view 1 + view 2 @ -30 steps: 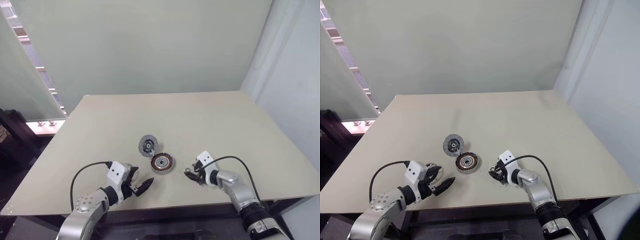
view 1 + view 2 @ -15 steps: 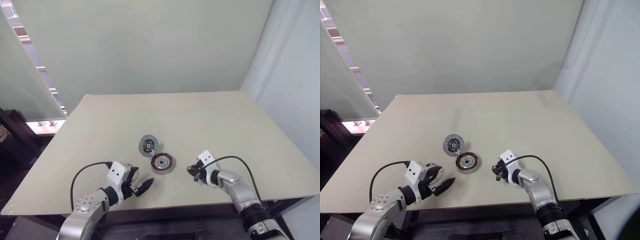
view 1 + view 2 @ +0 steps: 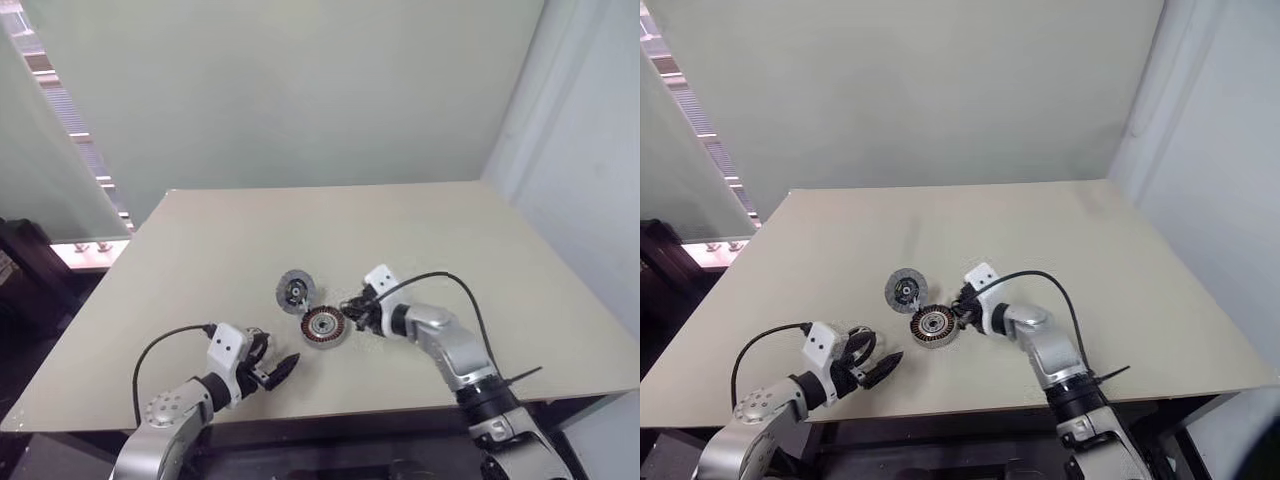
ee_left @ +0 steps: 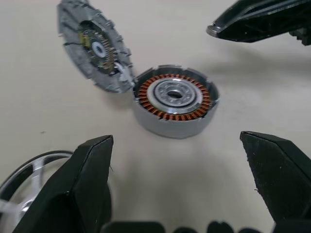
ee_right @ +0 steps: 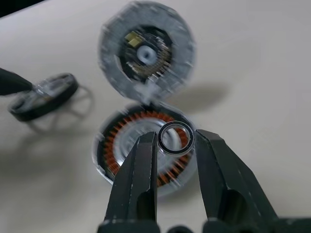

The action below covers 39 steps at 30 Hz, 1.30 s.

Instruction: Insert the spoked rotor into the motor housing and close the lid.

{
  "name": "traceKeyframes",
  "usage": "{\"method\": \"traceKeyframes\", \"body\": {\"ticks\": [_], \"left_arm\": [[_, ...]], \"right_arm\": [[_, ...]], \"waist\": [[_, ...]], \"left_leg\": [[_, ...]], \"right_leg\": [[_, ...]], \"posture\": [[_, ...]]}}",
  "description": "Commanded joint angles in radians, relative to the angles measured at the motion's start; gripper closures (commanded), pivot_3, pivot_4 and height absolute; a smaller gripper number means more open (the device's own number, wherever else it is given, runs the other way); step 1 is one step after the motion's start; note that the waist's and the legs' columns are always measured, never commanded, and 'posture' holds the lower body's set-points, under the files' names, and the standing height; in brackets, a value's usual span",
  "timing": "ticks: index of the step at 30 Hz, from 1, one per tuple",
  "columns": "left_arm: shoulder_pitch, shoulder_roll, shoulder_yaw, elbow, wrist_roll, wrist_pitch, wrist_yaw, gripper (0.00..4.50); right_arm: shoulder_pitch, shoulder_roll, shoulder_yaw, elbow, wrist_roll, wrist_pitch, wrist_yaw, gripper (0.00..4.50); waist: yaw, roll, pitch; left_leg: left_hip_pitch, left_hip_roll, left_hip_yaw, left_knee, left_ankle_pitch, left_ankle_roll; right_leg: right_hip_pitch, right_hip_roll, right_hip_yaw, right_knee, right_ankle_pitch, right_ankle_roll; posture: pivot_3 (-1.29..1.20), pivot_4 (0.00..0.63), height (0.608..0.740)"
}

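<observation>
On beige table (image 3: 450, 230): right fingers (image 5: 174, 145) pinch small ring (image 5: 175, 138) above motor housing (image 3: 324, 327); left fingers (image 4: 87, 170) spread.

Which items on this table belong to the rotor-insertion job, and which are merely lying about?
Job items:
- motor housing, copper windings showing
- lid, hinged open, standing beside the housing
- spoked rotor, hanging on a finger of the left gripper
- small ring, held between the right gripper fingers above the housing

Lying about:
- nothing else on the table
</observation>
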<state>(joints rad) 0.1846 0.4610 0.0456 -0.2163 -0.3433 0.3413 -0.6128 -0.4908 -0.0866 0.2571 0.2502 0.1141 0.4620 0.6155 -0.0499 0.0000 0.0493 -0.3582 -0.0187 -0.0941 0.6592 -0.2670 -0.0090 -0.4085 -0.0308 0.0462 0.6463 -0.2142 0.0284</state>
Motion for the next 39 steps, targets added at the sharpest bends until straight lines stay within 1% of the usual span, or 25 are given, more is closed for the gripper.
{"method": "traceKeyframes", "body": {"ticks": [1, 9, 26, 32, 39], "left_arm": [[0.005, 0.019, 0.033, -0.01, 0.009, -0.036, -0.008, 0.0], [0.036, 0.014, 0.045, -0.033, 0.005, -0.035, 0.001, 0.0], [0.068, 0.002, 0.056, -0.065, 0.005, -0.035, 0.018, 0.0], [0.068, 0.001, 0.054, -0.07, 0.006, -0.032, 0.02, 0.0], [0.068, 0.003, 0.053, -0.073, 0.006, -0.03, 0.023, 0.0]], "right_arm": [[-0.049, 0.026, 0.022, 0.035, -0.023, -0.011, -0.012, 3.69], [-0.089, 0.086, 0.058, 0.194, -0.057, -0.091, -0.013, 3.69], [-0.147, 0.129, 0.023, 0.399, -0.085, -0.223, -0.038, 3.69], [-0.161, 0.141, 0.016, 0.456, -0.092, -0.255, -0.042, 3.69], [-0.159, 0.147, 0.021, 0.475, -0.099, -0.253, -0.028, 3.69]], "waist": [[0.0, 0.0, 0.0], [0.0, 0.0, 0.0], [-0.001, 0.001, 0.0], [-0.001, 0.001, 0.0], [-0.001, 0.001, 0.0]], "left_leg": [[0.0, 0.0, 0.0, 0.0, 0.0, 0.0], [0.0, -0.001, 0.0, -0.001, 0.0, 0.0], [0.0, -0.001, -0.001, -0.002, 0.0, 0.0], [0.001, 0.0, -0.001, -0.002, 0.0, 0.0], [0.001, -0.001, -0.001, -0.003, 0.0, 0.0]], "right_leg": [[0.0, 0.0, 0.0, 0.0, 0.0, 0.0], [0.0, -0.001, 0.0, 0.0, 0.0, 0.0], [0.0, -0.001, 0.0, 0.0, 0.0, 0.0], [0.0, -0.001, -0.001, 0.0, 0.0, 0.0], [0.0, -0.001, 0.0, 0.0, 0.0, 0.0]], "posture": [[0.0, 0.0, 0.74], [0.0, 0.0, 0.74], [0.0, 0.0, 0.74], [0.0, 0.0, 0.74], [0.0, 0.0, 0.74]]}}
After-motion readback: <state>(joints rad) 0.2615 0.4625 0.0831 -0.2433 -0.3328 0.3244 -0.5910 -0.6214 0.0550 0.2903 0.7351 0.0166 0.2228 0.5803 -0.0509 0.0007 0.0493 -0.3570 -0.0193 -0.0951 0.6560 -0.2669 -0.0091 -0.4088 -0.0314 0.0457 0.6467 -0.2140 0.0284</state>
